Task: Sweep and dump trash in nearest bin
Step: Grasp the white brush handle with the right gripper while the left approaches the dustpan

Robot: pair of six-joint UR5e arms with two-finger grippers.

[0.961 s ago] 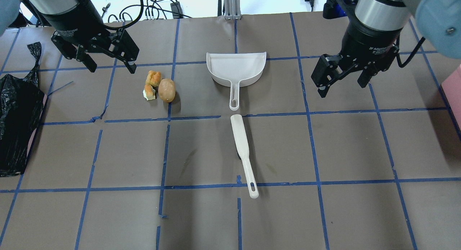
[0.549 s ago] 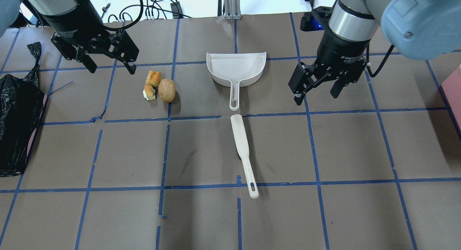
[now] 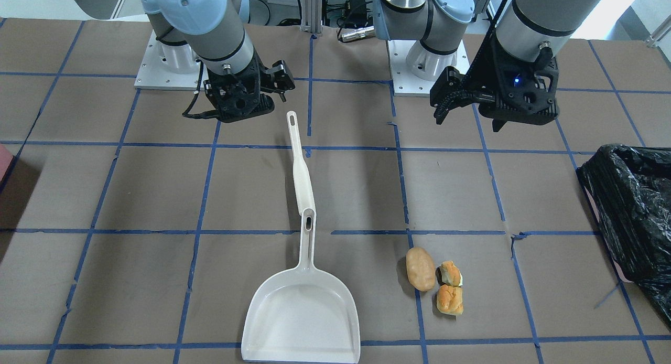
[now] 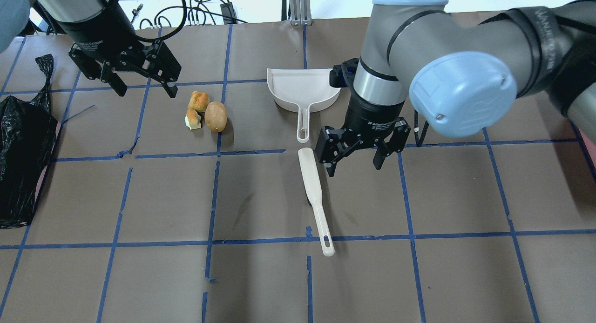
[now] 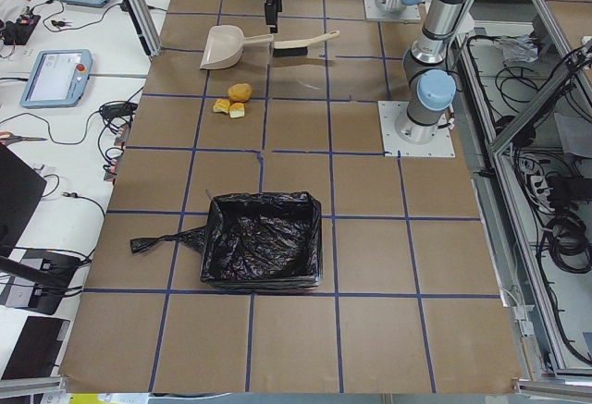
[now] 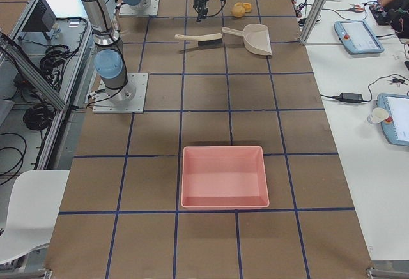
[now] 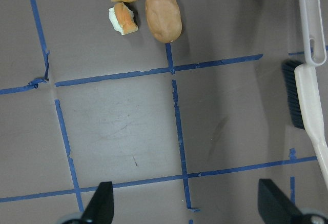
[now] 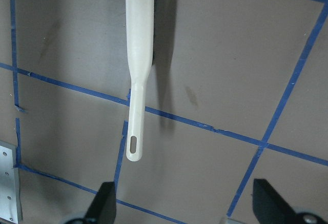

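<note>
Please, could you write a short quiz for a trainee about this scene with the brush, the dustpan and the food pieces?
1. Fill in: the bin is lined with a ___ plastic bag.
2. True or false: the trash already lies inside the dustpan.
3. The right end effector hovers closest to: A) the bin B) the brush C) the trash.
Key: 1 black; 2 false; 3 B.
</note>
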